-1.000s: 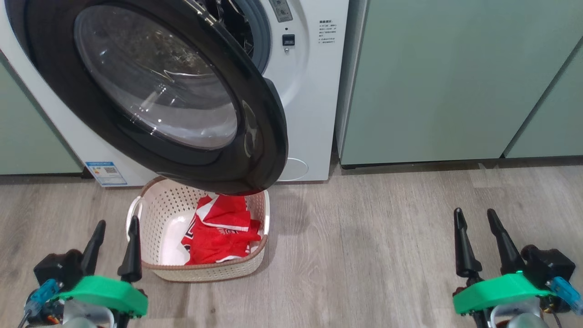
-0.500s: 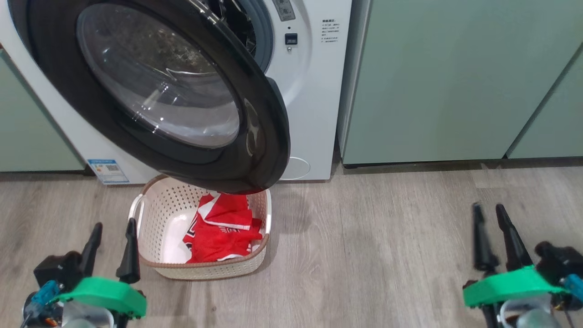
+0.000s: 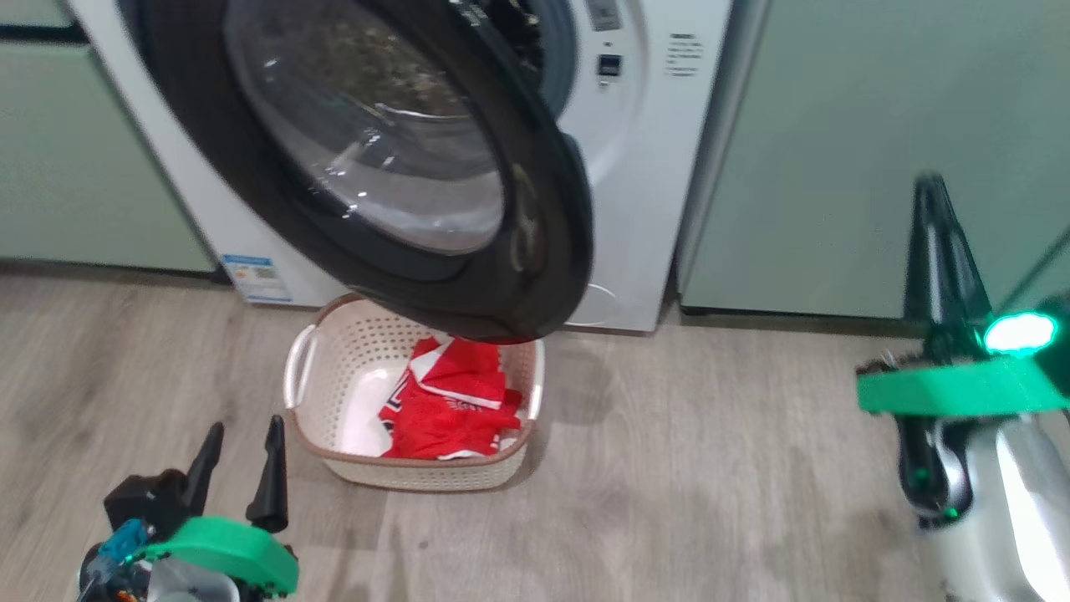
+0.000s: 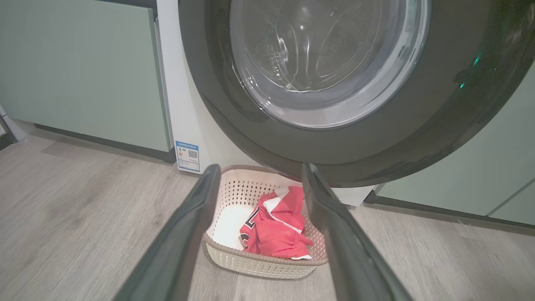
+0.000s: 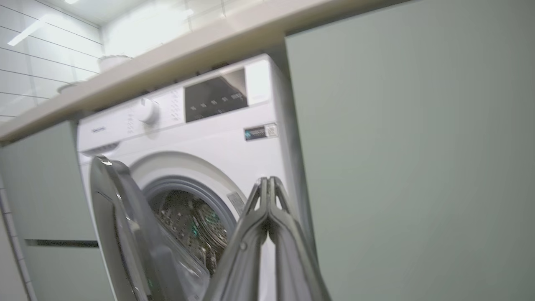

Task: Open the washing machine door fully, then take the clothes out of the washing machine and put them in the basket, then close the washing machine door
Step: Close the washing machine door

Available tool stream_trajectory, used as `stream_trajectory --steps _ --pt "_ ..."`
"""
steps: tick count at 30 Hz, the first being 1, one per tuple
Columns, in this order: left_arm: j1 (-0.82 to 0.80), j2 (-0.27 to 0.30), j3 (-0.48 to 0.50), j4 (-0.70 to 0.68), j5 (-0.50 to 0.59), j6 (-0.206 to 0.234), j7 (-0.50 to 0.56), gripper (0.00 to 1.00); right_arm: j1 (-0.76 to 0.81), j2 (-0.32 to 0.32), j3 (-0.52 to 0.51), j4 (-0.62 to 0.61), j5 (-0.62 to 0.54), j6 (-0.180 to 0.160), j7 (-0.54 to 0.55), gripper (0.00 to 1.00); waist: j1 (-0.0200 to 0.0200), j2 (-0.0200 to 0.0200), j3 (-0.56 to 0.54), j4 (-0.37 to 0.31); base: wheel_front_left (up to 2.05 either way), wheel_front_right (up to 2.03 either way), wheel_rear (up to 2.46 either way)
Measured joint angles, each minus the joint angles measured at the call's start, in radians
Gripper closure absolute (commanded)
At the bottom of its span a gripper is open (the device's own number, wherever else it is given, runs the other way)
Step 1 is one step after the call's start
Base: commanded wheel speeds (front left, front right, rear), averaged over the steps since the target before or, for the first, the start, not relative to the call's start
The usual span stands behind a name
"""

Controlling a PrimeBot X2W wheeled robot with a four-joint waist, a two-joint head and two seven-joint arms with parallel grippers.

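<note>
Door (image 3: pixel 376 150) stands open, overhanging basket (image 3: pixel 418 475). Clothes (image 3: pixel 451 405) lie inside it, before washer (image 3: pixel 652 167). Unloading looks done, so closing is in hand. Right gripper (image 3: pixel 930 188) pinched together, empty, up right of door. Left gripper (image 3: pixel 244 426) low, spread, empty. Next: closed tips behind door's free edge, push toward washer.

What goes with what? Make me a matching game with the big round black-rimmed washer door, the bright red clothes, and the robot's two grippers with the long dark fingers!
Things:
1. large round black-rimmed glass washing machine door
2. bright red fabric clothes
3. left gripper
4. right gripper

States:
A. fingers pressed together
B. swung open
C. fingers spread apart
D. lying in the cream-white perforated plastic basket

Pairs: 1-B, 2-D, 3-C, 4-A
</note>
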Motion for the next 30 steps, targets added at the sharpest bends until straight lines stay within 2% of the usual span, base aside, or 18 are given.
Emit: stream_trajectory --steps 4,8,10,15,16,22,30 --pt "-0.001 -0.003 -0.015 0.005 0.000 -0.007 0.000 0.00 -0.063 -0.016 0.101 -0.057 0.000 0.000 -0.001 1.00 0.0000 0.0000 -0.004 0.043 0.00 0.00 0.00" --pt "-0.004 -0.008 -0.030 0.009 0.000 -0.007 0.000 0.00 -0.117 -0.034 0.230 -0.062 -0.002 0.000 -0.001 1.00 0.0000 0.0000 -0.007 0.090 0.00 0.00 0.00" --pt "-0.012 -0.014 -0.044 0.017 0.001 -0.007 0.000 0.00 -0.148 -0.040 0.320 -0.011 -0.002 0.000 -0.001 1.00 0.0000 0.0000 -0.007 0.127 0.00 0.00 0.00" --pt "-0.028 -0.035 -0.066 0.021 0.002 -0.007 0.000 0.00 -0.183 -0.043 0.456 0.139 0.022 0.000 -0.001 1.00 0.0000 0.0000 -0.002 0.188 0.00 0.00 0.00" --pt "-0.028 -0.035 -0.066 0.021 0.002 -0.007 0.000 0.00 -0.183 -0.043 0.456 0.139 0.022 0.000 -0.001 1.00 0.0000 0.0000 -0.002 0.188 0.00 0.00 0.00" --pt "-0.028 -0.047 -0.093 0.023 0.026 -0.007 0.000 0.00 -0.229 -0.046 0.516 0.349 0.066 0.000 -0.001 1.00 0.0000 0.0000 0.016 0.241 0.00 0.00 0.00" --pt "-0.031 -0.070 -0.112 0.022 0.026 -0.007 0.000 0.00 -0.334 -0.040 0.435 0.549 0.097 0.000 -0.001 1.00 0.0000 0.0000 0.061 0.259 0.00 0.00 0.00"
